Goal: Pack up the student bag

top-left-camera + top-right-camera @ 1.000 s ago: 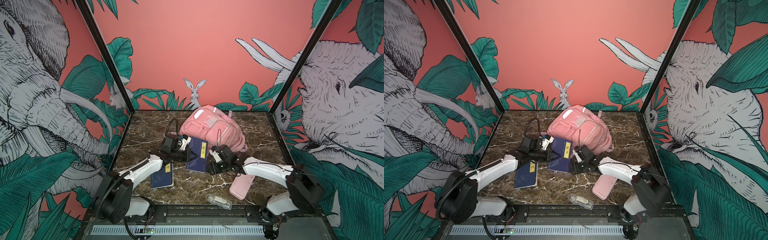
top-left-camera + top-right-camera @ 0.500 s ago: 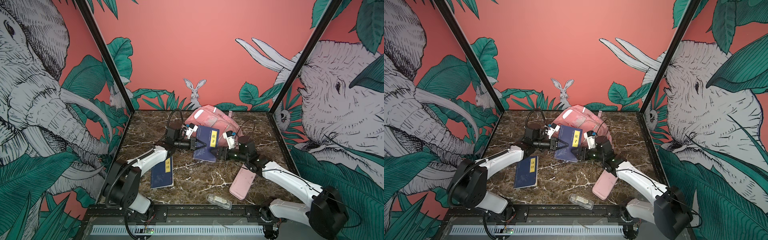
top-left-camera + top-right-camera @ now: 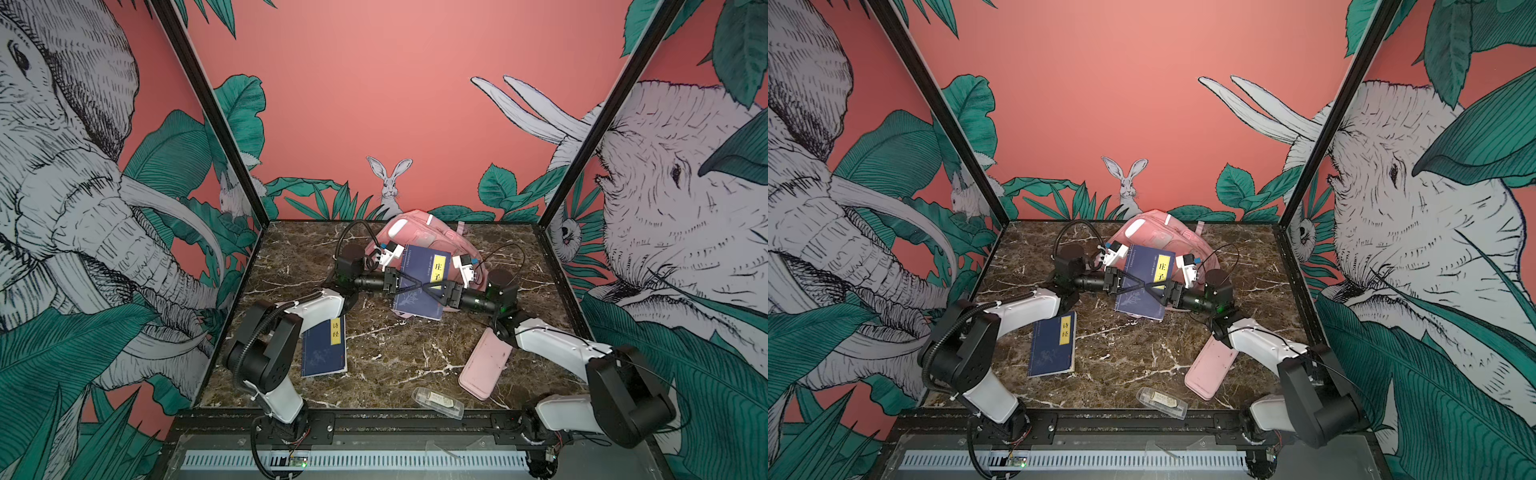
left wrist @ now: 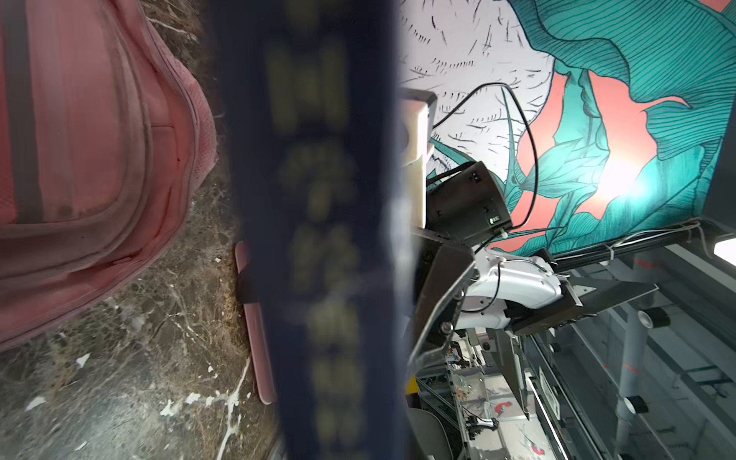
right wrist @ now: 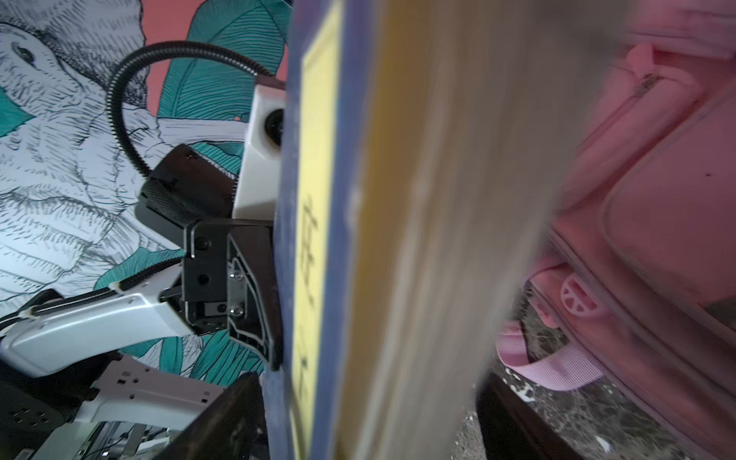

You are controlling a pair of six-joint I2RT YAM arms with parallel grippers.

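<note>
Left gripper point(image 3: 419, 286) pinches one edge of an upright blue book point(image 3: 420, 266) before the student bag point(image 3: 419, 232); right gripper point(image 3: 425, 288) straddles the opposite edge, spread. Open table point(image 3: 395, 347) in front.

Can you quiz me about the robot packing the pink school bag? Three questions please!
1. True or false: the pencil case lies on the table, outside the student bag.
2. The left gripper is shut on: A) a clear box, B) a raised blue book, C) the pencil case.
3. How many blue books are in view?
Key: 1 true; 2 B; 3 two: the second blue book lies flat.
</note>
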